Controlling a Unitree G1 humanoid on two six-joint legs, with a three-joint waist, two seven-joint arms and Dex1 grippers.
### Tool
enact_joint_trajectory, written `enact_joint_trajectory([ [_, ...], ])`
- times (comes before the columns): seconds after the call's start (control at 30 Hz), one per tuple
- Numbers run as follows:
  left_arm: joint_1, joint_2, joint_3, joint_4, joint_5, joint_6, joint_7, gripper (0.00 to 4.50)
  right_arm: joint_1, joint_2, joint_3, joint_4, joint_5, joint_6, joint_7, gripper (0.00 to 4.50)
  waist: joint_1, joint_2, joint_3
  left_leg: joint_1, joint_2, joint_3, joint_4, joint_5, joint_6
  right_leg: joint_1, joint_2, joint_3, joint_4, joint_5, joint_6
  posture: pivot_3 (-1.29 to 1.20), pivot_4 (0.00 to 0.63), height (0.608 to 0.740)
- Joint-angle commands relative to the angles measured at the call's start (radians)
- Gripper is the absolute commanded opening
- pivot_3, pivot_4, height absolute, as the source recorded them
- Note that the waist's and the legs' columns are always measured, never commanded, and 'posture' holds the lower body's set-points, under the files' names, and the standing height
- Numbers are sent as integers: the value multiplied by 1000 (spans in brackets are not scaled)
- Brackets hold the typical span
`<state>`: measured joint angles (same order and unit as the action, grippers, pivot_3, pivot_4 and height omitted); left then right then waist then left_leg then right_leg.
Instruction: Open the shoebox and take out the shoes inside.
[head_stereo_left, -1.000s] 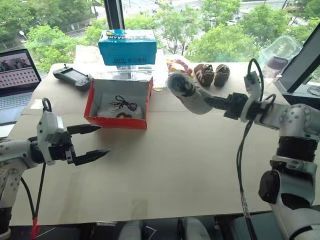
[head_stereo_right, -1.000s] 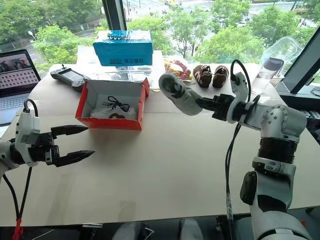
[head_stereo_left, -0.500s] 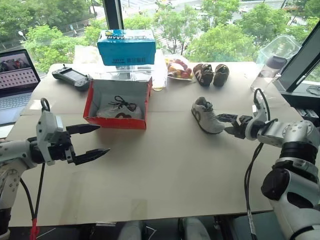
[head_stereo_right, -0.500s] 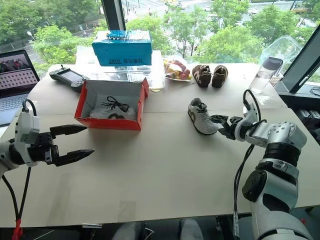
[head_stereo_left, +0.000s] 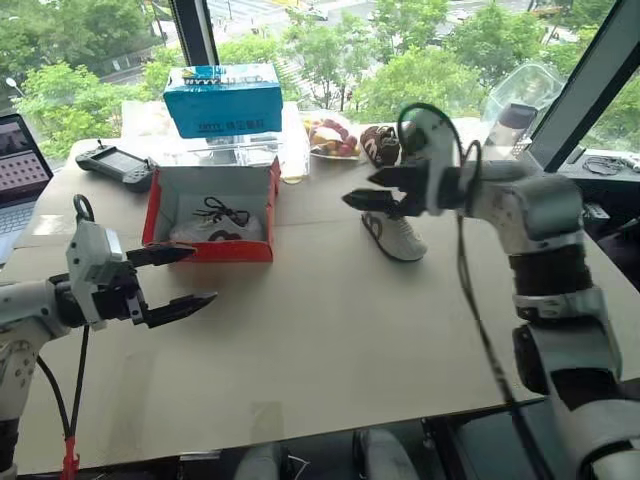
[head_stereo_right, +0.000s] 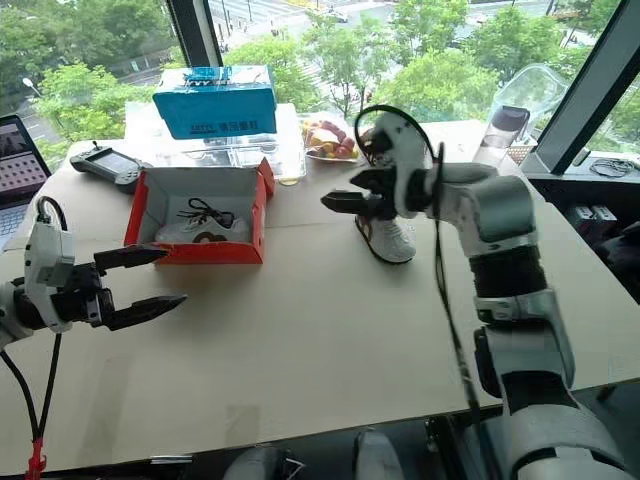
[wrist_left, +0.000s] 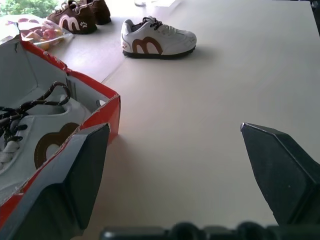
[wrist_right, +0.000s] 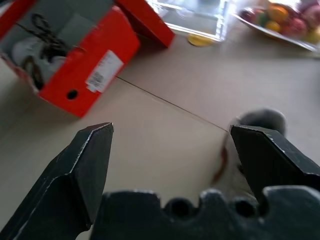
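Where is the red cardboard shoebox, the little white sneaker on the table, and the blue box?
Red cardboard shoebox (head_stereo_left: 208, 250), left eye view, front wall.
Little white sneaker on the table (wrist_left: 159, 40), left wrist view, side with brown logo.
Teal-blue box (head_stereo_right: 215, 108), right eye view, front face.

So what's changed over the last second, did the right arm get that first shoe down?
Yes. The right gripper, which was carrying one white sneaker in the air, set it on the table right of the shoebox, let go, and swung up and left toward the box, jaws open and empty. The second sneaker stayed in the open box, and the left gripper stayed open in place.
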<state>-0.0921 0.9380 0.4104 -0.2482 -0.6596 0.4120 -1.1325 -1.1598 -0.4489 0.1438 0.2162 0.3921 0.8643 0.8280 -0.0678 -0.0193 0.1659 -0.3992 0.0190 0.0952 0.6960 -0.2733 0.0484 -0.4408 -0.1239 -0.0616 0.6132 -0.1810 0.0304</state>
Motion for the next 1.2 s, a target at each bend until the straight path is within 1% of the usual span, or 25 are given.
enact_joint_trajectory([
  [0.03, -2, -10, 19, -9, 16, -25, 25, 4500, -84, 119, 34, 100, -40, -125, 5, 4463, 20, 0, 0, -1, 1, -1, 0, 3, -5, 1, 0, -2, 1, 0, 0, 0, 150, 740],
  [0.1, 11, -16, 31, -23, 18, -25, 38, 4500, -120, 201, 52, 199, -65, -182, 1, 4463, 33, -2, -1, -4, 0, -1, 1, 3, -5, 0, -1, -3, 0, 0, 0, 0, 150, 740],
  [0.23, 51, -24, 70, -53, 12, -20, 54, 4500, -171, 313, 60, 426, -125, -310, -22, 4463, 43, -2, -1, -9, -3, -2, 3, 2, -4, -1, -3, -5, -3, 1, 1, 0, 150, 740],
  [0.37, 103, -31, 114, -93, 3, -10, 75, 4500, -235, 405, 26, 695, -173, -448, -78, 4463, 33, -2, -1, -9, -3, -1, 1, 3, -6, -3, -3, -5, -3, 0, 1, 0, 150, 740],
  [0.43, 127, -32, 135, -108, -1, -6, 82, 4500, -260, 423, 12, 790, -194, -504, -90, 4463, 25, -2, -1, -8, -3, -1, 0, 4, -7, -3, -2, -5, -3, 0, 0, 0, 150, 740],
  [0.57, 156, -36, 161, -124, -3, -2, 96, 4500, -292, 441, -23, 913, -218, -571, -108, 4463, 20, -2, -1, -8, -3, -2, -1, 5, -9, -4, -1, -5, -2, 0, -1, 0, 150, 740],
  [0.8, 175, -40, 179, -144, -7, 2, 116, 4500, -300, 468, -72, 998, -241, -607, -111, 4463, 19, -2, -1, -6, -2, -2, -1, 5, -9, -3, -1, -5, -1, -1, -1, 0, 150, 740],
  [0.83, 178, -40, 181, -145, -6, 2, 118, 4500, -301, 471, -80, 1001, -241, -608, -110, 3963, 19, -2, -1, -6, -2, -2, -1, 5, -9, -3, -1, -5, -1, -1, -1, 0, 150, 740],
  [0.87, 180, -40, 183, -146, -6, 2, 118, 4500, -302, 476, -86, 1003, -240, -609, -109, 3775, 19, -2, -1, -6, -2, -2, -1, 5, -9, -3, -1, -5, -1, -1, -1, 0, 150, 740],
  [0.9, 183, -40, 185, -148, -7, 1, 119, 4500, -303, 479, -90, 1005, -242, -609, -109, 3470, 19, -2, -1, -6, -1, -2, -1, 5, -9, -3, -1, -5, -1, -1, -1, 0, 150, 740],
  [0.93, 185, -40, 186, -150, -7, 1, 121, 4500, -304, 483, -95, 1007, -245, -610, -108, 3071, 19, -2, -1, -6, -1, -2, -1, 5, -9, -3, -1, -5, -1, -1, -1, 0, 150, 740],
  [1.0, 188, -42, 187, -155, -8, 0, 124, 4500, -305, 490, -103, 1009, -252, -610, -104, 2465, 19, -2, -1, -6, -1, -2, -1, 5, -9, -3, -1, -5, -1, -1, -1, 0, 150, 740],
  [1.03, 189, -43, 187, -157, -8, 0, 126, 4500, -305, 493, -106, 1009, -256, -609, -101, 2033, 18, -2, -1, -6, -1, -2, -1, 5, -9, -3, -1, -5, -1, -1, -1, 0, 150, 740],
  [1.17, 189, -47, 183, -163, -8, -2, 134, 4500, -302, 499, -111, 1011, -270, -609, -99, 750, 14, -2, -1, -6, -1, -2, -1, 5, -9, -3, -1, -5, -1, -1, -1, 0, 150, 740],
  [1.2, 189, -48, 182, -164, -9, -2, 135, 4500, -302, 500, -112, 1012, -273, -609, -99, 304, 14, -2, -1, -7, -1, -2, -1, 5, -9, -3, -1, -5, -1, -1, -1, 0, 150, 740],
])
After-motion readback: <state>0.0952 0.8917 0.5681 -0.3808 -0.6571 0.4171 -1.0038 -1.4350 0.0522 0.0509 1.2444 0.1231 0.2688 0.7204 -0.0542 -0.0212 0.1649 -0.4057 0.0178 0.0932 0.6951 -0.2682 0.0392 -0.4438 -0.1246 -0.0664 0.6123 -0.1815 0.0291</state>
